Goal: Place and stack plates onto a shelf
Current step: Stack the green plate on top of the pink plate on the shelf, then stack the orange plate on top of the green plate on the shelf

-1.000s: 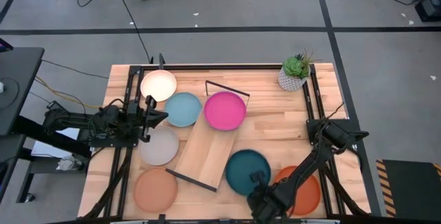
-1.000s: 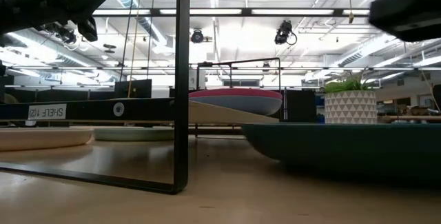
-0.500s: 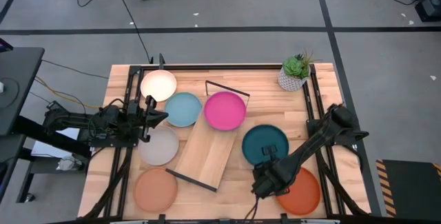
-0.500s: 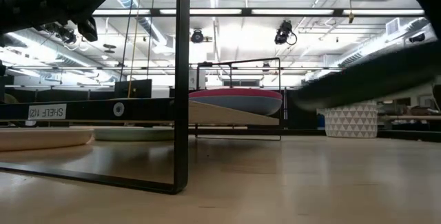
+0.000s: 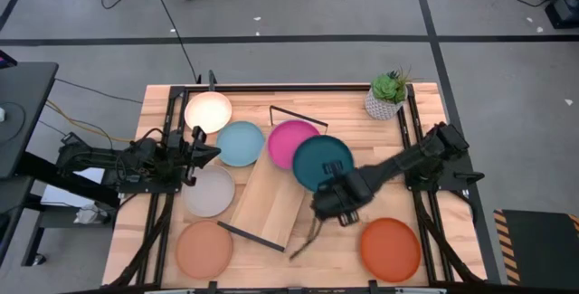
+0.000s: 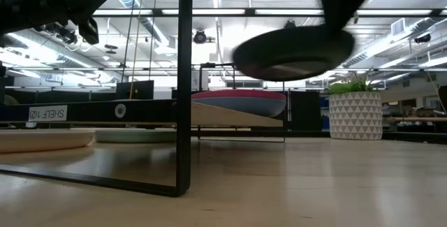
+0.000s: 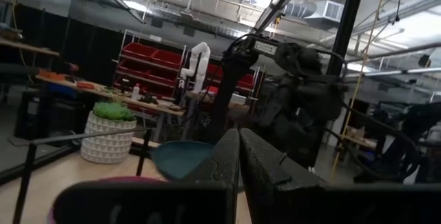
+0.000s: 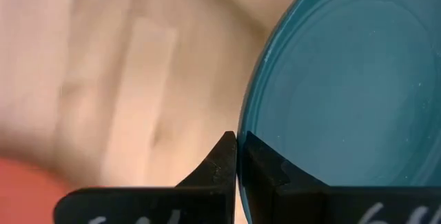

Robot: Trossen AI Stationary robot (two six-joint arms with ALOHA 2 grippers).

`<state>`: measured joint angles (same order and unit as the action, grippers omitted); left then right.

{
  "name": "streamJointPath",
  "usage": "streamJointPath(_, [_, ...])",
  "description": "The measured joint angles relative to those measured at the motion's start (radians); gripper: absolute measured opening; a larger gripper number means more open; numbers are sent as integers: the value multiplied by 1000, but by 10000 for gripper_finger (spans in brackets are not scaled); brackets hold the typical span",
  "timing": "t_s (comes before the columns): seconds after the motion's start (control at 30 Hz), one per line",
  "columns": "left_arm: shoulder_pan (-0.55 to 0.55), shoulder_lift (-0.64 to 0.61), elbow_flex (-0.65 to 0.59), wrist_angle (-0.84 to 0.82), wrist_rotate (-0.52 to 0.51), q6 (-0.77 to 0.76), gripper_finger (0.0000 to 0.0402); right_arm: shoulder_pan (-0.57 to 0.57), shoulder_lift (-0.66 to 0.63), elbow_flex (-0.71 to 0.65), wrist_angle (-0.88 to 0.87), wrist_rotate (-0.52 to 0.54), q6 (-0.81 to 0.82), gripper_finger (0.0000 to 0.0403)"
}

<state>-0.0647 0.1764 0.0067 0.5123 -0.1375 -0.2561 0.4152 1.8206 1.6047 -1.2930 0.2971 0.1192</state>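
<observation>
— Starting at the near edge, what lies closest?

— An orange plate (image 5: 391, 248) at the near right of the desk (image 5: 362, 113) and a peach plate (image 5: 203, 250) at the near left, both matte and shallow. Just beyond, the right tool (image 5: 327, 205) is clamped narrow on the near rim of the teal plate (image 5: 322, 162), which hangs in the air, roughly level.

— And the shelf?

— The shelf (image 5: 271, 198), a long pale wood board with thin black wire frames at its ends, runs slantwise from near left to far right. The teal plate lies over its far right end, overlapping the pink plate (image 5: 288, 140) that sits there. So the drop point is just left and beyond; the right arm is clearly the nearer one.

— The other arm?

— The left tool (image 5: 206, 149) waits at the left, fingers pressed together on nothing, between the grey plate (image 5: 209, 191) and the light blue plate (image 5: 240, 143). The cream plate (image 5: 208, 111) is farthest, and the potted plant (image 5: 387, 95) stands in the far right corner.
</observation>
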Motion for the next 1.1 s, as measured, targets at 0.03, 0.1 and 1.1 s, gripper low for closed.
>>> streamJointPath(0.03, [0,0,0,0,0,-12,20,-22,2,0,18,4,-46,18])
streamJointPath(0.1, [0,0,0,-1,0,-35,20,-67,8,0,62,4,-143,19])
streamJointPath(1.1, [0,0,0,-27,0,-125,20,-220,6,2,320,-85,-344,94])
